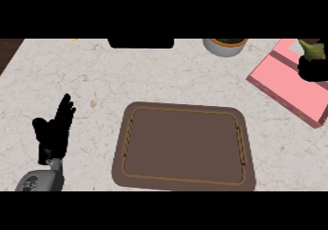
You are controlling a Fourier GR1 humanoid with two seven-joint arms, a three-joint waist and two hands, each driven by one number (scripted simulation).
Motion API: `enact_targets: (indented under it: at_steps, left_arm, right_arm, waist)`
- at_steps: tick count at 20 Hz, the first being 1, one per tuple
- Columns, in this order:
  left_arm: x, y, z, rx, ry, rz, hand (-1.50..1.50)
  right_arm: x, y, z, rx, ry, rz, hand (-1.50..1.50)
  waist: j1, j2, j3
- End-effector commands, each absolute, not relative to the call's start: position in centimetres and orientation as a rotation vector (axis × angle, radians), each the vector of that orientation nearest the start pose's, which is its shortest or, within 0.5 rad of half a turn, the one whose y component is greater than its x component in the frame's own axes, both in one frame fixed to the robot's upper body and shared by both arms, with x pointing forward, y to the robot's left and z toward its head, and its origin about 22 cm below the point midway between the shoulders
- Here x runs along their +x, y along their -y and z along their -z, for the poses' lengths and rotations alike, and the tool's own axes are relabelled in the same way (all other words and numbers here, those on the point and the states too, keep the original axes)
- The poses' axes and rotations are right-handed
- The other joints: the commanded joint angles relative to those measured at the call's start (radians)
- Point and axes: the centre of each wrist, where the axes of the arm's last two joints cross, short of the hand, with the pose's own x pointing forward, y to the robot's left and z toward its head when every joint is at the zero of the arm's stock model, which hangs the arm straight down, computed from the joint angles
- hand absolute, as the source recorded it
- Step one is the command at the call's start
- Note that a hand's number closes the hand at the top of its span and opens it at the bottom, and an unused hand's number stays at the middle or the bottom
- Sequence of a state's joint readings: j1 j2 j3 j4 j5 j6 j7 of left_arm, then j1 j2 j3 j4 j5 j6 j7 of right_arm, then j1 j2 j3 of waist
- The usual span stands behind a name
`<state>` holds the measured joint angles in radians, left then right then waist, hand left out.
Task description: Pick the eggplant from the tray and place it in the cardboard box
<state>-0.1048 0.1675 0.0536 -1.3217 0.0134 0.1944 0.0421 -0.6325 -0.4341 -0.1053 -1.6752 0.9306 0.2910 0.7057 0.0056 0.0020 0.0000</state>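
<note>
We see the brown tray (pixel 184 146) at the middle of the pale stone counter (pixel 93 76), with nothing lying on it. The eggplant (pixel 315 50) is up at the far right edge of the view, where only its green stalk end shows above a dark shape just over the pink box (pixel 292 87). We take that dark shape for our right hand (pixel 316 67), closed about the fruit, though we cannot make out its fingers. That the eggplant sits so high and so far from the tray suggests to us that it is being carried to the box, not resting anywhere. The box lies slantwise, running off the right edge, its closed top turned upward to receive the load. The task names a cardboard box, yet what we see is pink.

Our left hand (pixel 55 130) rests at the left of the counter, fingers straight and pointing away from us, holding nothing; we judge it is parked clear of the work. A pot (pixel 224 46) stands at the far edge, well apart from the tray.

What remains, as we read it, is the lowering and the release onto the box.
</note>
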Motion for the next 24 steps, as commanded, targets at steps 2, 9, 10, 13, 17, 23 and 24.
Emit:
enact_targets:
  at_steps: [2, 9, 10, 13, 17, 23, 24]
  left_arm:
    - [26.1, -28.0, 3.2, 0.29, 1.399, -0.051, 0.0]
    - [26.3, -26.2, 1.4, 0.277, 1.401, -0.037, 0.0]
    - [27.4, -27.4, 1.2, 0.279, 1.396, -0.043, 0.0]
    - [26.1, -27.0, 2.9, 0.292, 1.387, -0.044, 0.0]
    - [28.1, -27.5, 1.6, 0.278, 1.404, -0.036, 0.0]
    - [26.5, -26.9, 2.9, 0.289, 1.407, -0.026, 0.0]
    - [27.5, -27.1, 3.1, 0.287, 1.383, -0.062, 0.0]
  right_arm:
    - [35.8, 30.9, -20.8, -1.3, 1.284, -0.487, 1.5]
    - [39.0, 35.7, -15.7, -1.323, 1.265, -0.495, 1.5]
    - [39.5, 36.3, -18.1, -1.377, 1.205, -0.562, 1.5]
    - [40.1, 36.9, -14.5, -1.329, 1.184, -0.432, 1.5]
    - [41.1, 38.4, -12.9, -1.204, 1.14, -0.398, -1.5]
    - [40.7, 40.8, -12.2, -1.074, 1.318, -0.272, -1.5]
    - [40.8, 40.0, -11.7, -1.04, 1.401, -0.261, -1.5]
  waist:
    - [0.01, 0.004, 0.0]
    - [0.025, 0.007, 0.002]
    - [0.015, 0.005, 0.001]
    - [0.018, 0.006, 0.001]
    - [0.024, 0.012, 0.001]
    - [0.032, 0.013, 0.002]
    - [0.019, 0.011, 0.002]
